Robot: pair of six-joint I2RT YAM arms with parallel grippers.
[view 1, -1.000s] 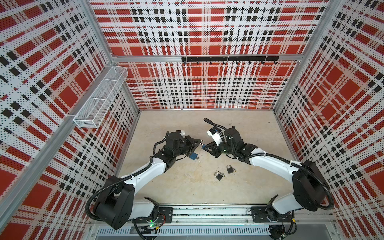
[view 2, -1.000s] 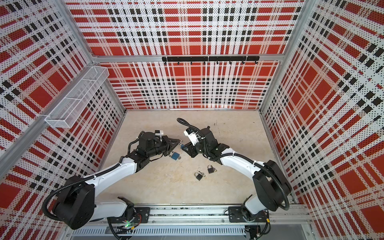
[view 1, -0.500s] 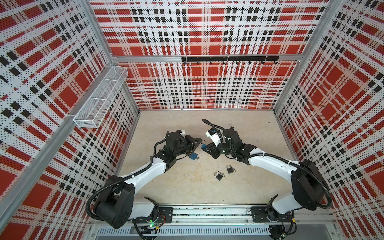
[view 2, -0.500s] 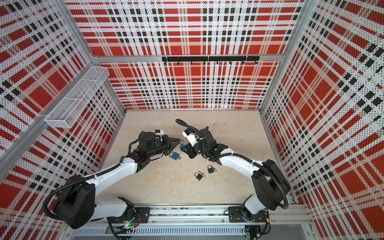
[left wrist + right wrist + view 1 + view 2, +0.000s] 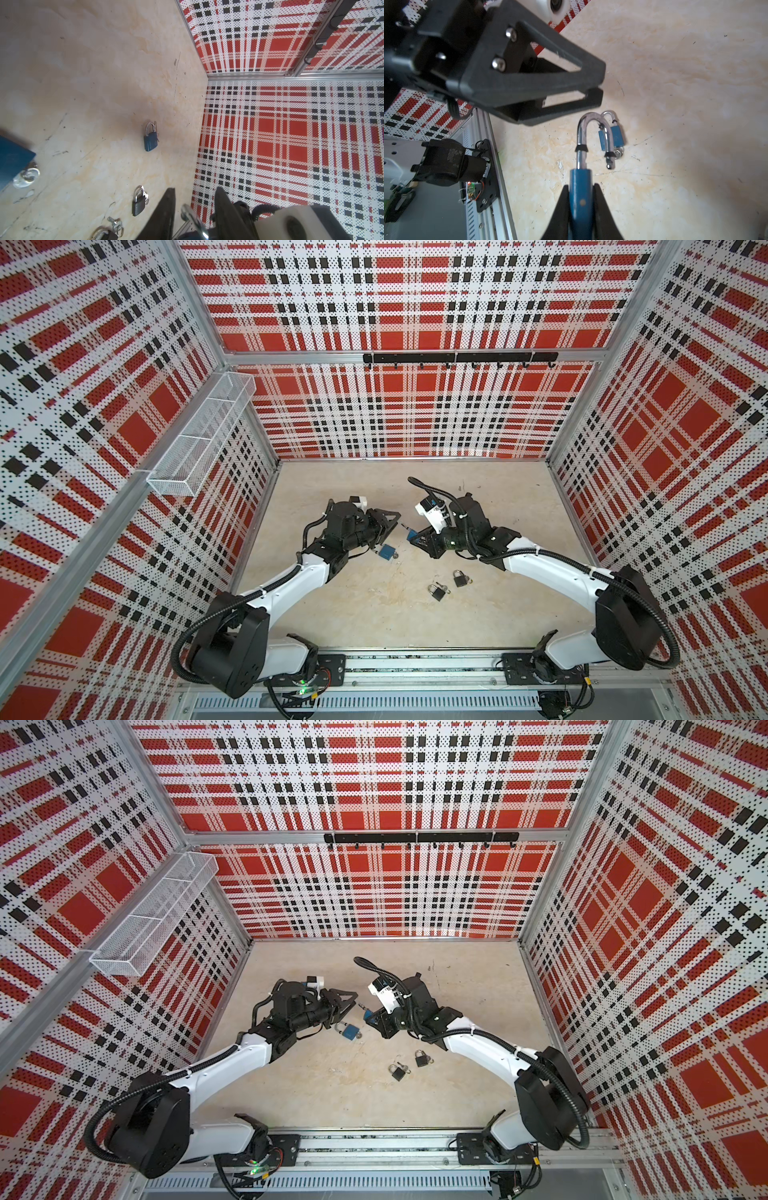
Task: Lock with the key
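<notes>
Blue padlock (image 5: pixel 580 199) in right claw (image 5: pixel 580 188) shows its open shackle (image 5: pixel 588 118) clearly only wrist-side.

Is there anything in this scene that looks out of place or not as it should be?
Only one thing: the blue padlock held in the right gripper has its shackle open, one leg free of the body. Nothing looks spilled or damaged.

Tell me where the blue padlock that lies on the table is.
In both top views the blue padlock lies left of centre on the table, close beside the left gripper; the two black padlocks lie farther right.
</notes>
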